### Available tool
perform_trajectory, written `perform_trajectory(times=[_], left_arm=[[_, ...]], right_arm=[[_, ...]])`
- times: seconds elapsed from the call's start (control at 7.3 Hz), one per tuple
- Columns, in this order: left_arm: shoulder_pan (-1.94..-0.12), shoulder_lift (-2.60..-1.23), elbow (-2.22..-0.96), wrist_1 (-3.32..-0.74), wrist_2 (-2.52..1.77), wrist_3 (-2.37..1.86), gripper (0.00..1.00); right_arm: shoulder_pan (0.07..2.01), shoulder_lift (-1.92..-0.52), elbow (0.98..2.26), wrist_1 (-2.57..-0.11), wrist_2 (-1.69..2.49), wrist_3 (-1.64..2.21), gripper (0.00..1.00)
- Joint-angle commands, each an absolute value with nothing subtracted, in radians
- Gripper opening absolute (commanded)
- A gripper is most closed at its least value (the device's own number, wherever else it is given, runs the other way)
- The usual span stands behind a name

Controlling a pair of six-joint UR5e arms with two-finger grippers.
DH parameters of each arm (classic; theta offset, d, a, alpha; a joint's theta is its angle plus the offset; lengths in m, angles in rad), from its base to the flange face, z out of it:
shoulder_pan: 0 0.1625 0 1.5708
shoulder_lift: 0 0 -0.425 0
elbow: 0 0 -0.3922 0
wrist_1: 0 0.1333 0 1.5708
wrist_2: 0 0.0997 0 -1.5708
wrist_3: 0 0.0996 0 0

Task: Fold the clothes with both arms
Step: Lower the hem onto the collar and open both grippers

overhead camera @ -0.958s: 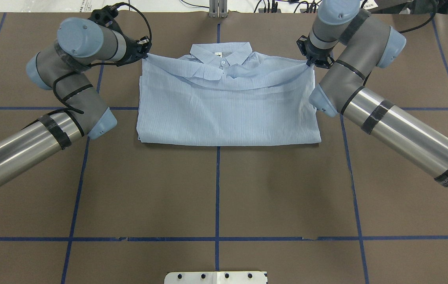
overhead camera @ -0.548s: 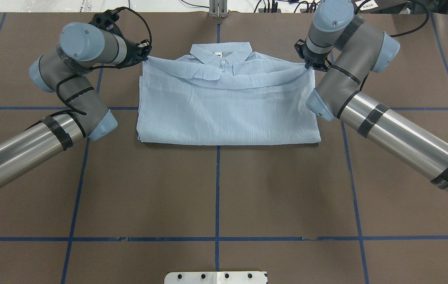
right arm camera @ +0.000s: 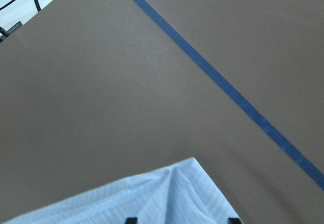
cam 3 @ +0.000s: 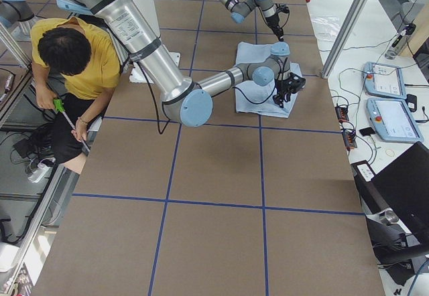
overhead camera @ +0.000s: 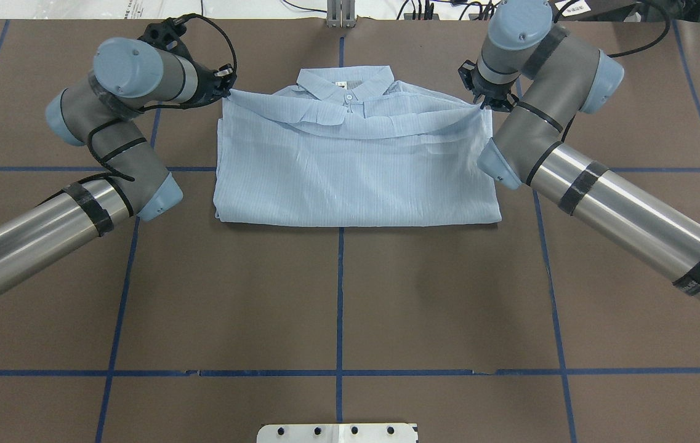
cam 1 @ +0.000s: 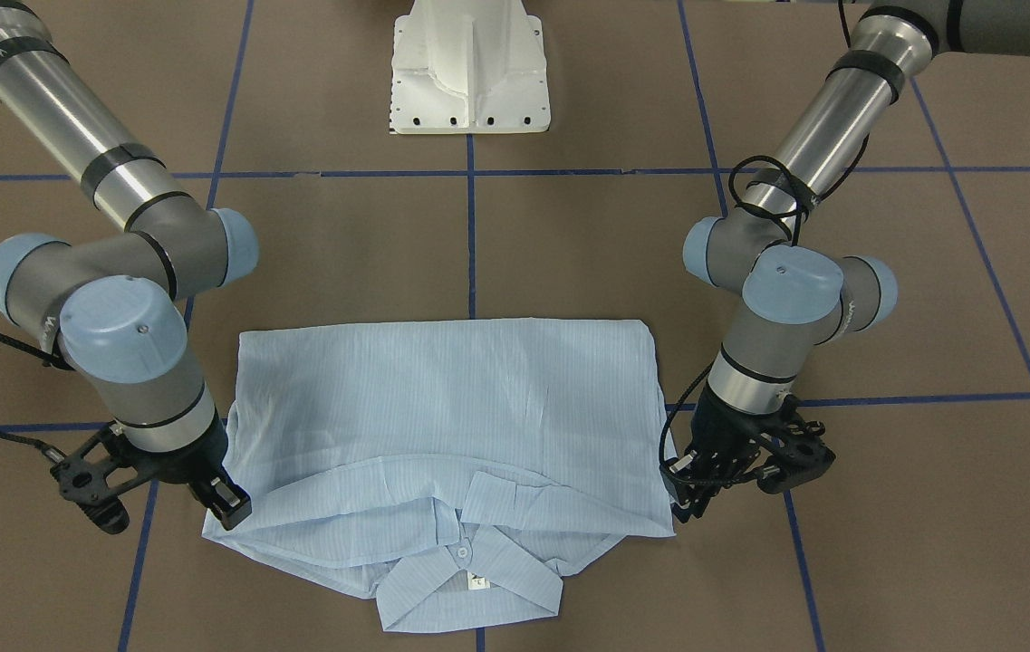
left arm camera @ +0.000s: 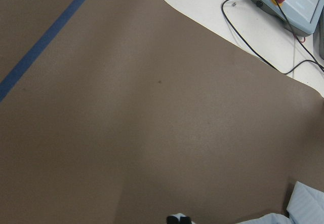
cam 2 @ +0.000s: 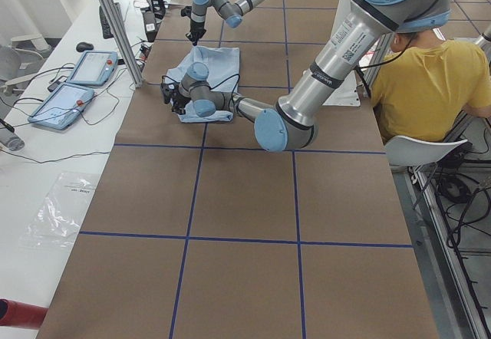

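Going left to right across the overhead view. Upper left: left gripper just starting to open at the near-collar corner of the shirt, fabric pulled into a little peak right at the fingertips. Middle, upper half of the frame: shirt lying on the brown table, already doubled over into a rough rectangle, folded edge running along just below the collar, collar poking out at the far side. Upper right: right gripper half open at the opposite corner, letting go; front view shows its fingers at the shirt's edge.

Handling guess: thin, crinkly, very light stuff, floppy with zero stiffness, so sagging in the middle whenever lifted by two corners. Probably not slippery thanks to the crinkle, but prone to bunching and dragging the lower layer along. Best grab points look like the outer corners, both layers together, keeping the span taut. Buttons small, no real breakage worry.
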State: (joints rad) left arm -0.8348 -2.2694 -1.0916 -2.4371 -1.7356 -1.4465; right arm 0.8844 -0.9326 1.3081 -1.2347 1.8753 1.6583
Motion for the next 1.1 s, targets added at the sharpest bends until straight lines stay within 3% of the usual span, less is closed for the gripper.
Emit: perform_trajectory(times=[0.0, 0.14, 0.96], left_arm=[[-0.841, -2.195, -1.204, -2.441, -1.741, -1.399, 0.80], [-0.841, -2.192, -1.212, -2.441, -1.741, -1.405, 0.80], [-0.841, -2.149, -1.239, -2.433, -1.738, -1.407, 0.79]], right_arm=[[0.833, -1.182, 1.605, -1.229, 1.894, 1.728, 1.00], [0.780, -1.253, 1.650, -1.215, 1.887, 1.791, 1.00], [0.687, -1.270, 1.632, -1.103, 1.861, 1.959, 1.00]])
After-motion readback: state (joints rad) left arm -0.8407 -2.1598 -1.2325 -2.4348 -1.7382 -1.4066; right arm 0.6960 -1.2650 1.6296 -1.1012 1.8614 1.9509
